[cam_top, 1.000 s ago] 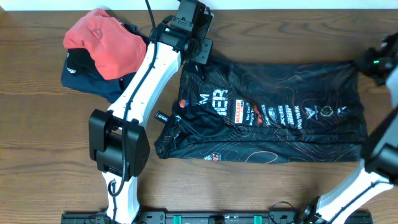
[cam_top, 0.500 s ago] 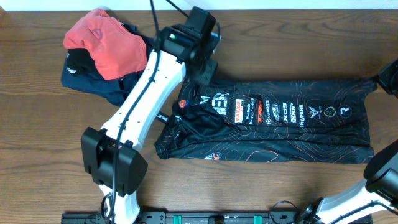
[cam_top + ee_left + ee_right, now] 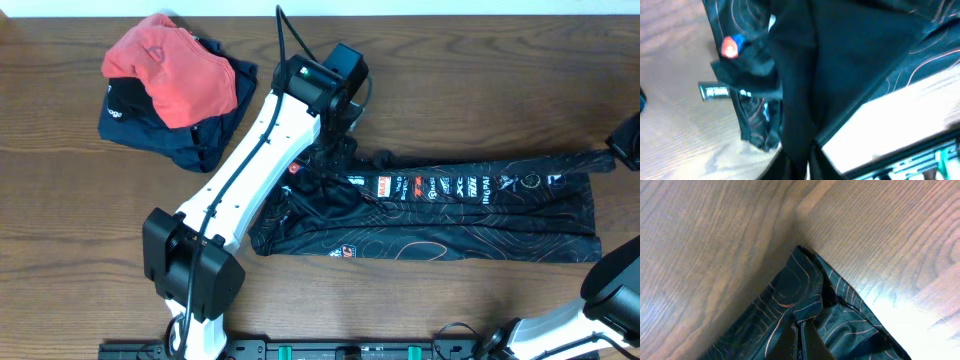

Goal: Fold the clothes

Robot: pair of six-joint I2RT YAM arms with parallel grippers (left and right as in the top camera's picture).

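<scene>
Jersey, one: black sports jersey (image 3: 440, 225) with orange contour lines, on wooden desk (image 3: 420, 60), far edge lifted.
Pincers, two: right pincer (image 3: 801, 330) clamped on jersey's far-right corner; left pincer (image 3: 338, 130) at its far-left, jaws hidden, cannot tell.
Risk: an uneven release would likely skew the fold.
Others, two: coral-red garment (image 3: 165, 65) atop navy garment (image 3: 150, 125), beyond jersey's left end.

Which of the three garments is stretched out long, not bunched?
The black jersey with orange contour lines and sponsor logos, stretched long across the table. The coral-red garment and the navy garment under it lie bunched in a pile.
</scene>
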